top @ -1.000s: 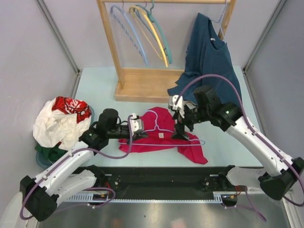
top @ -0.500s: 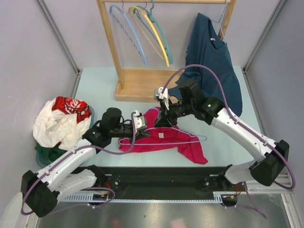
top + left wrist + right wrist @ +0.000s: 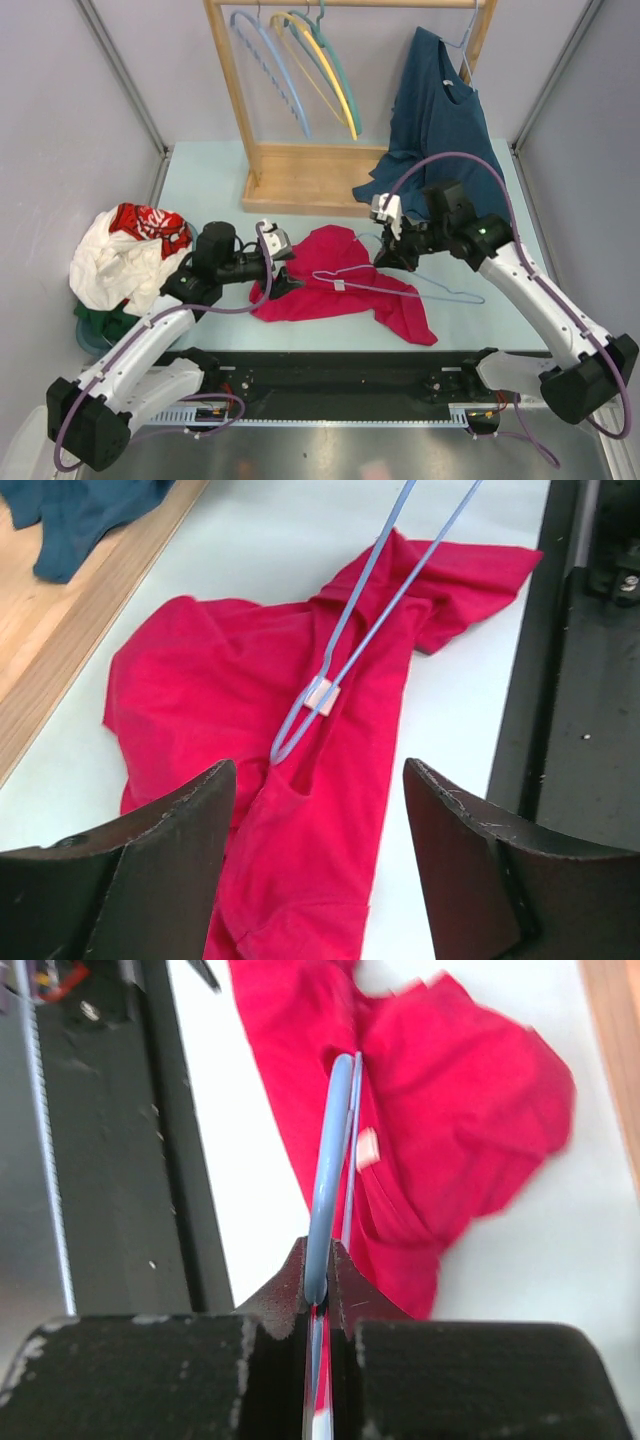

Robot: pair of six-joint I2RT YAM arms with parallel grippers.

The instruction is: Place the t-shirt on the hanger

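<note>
The crimson t-shirt [image 3: 335, 290] lies crumpled on the table between the two arms. The thin lavender-blue hanger [image 3: 452, 293] stretches across it, its left tip at the neck by the white label [image 3: 340, 285] and its right end out over bare table. My right gripper [image 3: 388, 256] is shut on the hanger near its hook; in the right wrist view the wire [image 3: 328, 1180] is pinched between the jaws [image 3: 318, 1270], with the t-shirt [image 3: 450, 1100] beyond. My left gripper [image 3: 284, 270] stands open over the left part of the shirt. The left wrist view shows its gripper [image 3: 320, 820] over red cloth [image 3: 230, 670], short of the hanger tip [image 3: 327, 680].
A wooden rack [image 3: 300, 180] stands at the back with blue, yellow and teal hangers [image 3: 310, 70] and a dark teal shirt [image 3: 440, 130] hanging at its right end. A pile of white, red and green clothes [image 3: 125, 260] sits at the left. A black rail [image 3: 340, 370] runs along the near edge.
The right gripper shut on the hanger and drew it to the right, partly off the shirt. The left gripper let go, opened and backed off to the left.
</note>
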